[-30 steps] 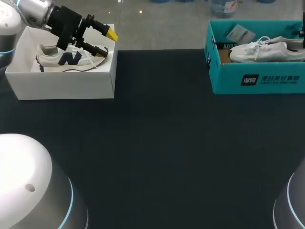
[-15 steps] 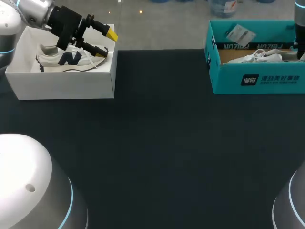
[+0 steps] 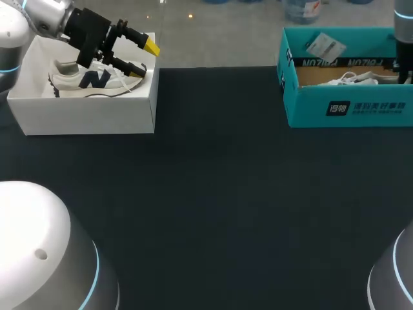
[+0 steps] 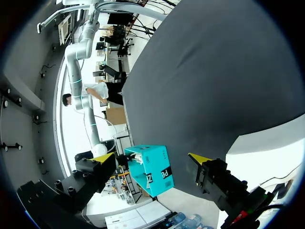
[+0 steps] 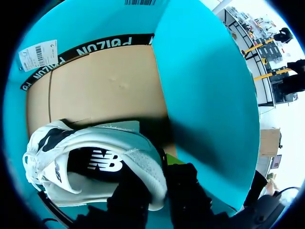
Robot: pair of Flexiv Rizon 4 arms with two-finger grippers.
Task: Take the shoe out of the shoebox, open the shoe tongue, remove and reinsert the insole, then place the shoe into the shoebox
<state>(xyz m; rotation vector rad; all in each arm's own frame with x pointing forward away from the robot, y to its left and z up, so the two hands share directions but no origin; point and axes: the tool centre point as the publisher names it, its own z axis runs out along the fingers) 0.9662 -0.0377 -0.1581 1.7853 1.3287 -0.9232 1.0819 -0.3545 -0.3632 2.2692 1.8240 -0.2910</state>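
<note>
Two shoeboxes sit at the far corners of a dark tabletop [image 3: 219, 194], seen from the overhead camera. At the upper left of the frame, the left gripper [image 3: 144, 57] hangs released above an open white shoebox [image 3: 90, 116], its yellow-tipped fingers spread wide and holding nothing. A navy-trimmed sneaker [image 3: 90, 81] lies on its side in that box, just below the fingers. The left wrist camera confirms the open stance. The left gripper [image 4: 150, 157] shows its two yellow tips well apart, with the teal shoebox [image 4: 150, 169] seen far off between them, across the tabletop. At the upper right of the overhead frame, the right arm [image 3: 403, 32] comes down at the edge into the teal shoebox [image 3: 348, 110]. A white shoe [image 3: 352, 79] lies low inside, only its laces and upper showing over the front wall. In the right wrist camera's view, the right gripper [image 5: 155, 188] is clenched on the heel collar of the white shoe [image 5: 95, 162]. One dark finger is inside the opening and the other outside, its yellow-green tip showing beside the heel. The shoe rests on the brown cardboard floor of the teal shoebox [image 5: 205, 95], near one end wall.
</note>
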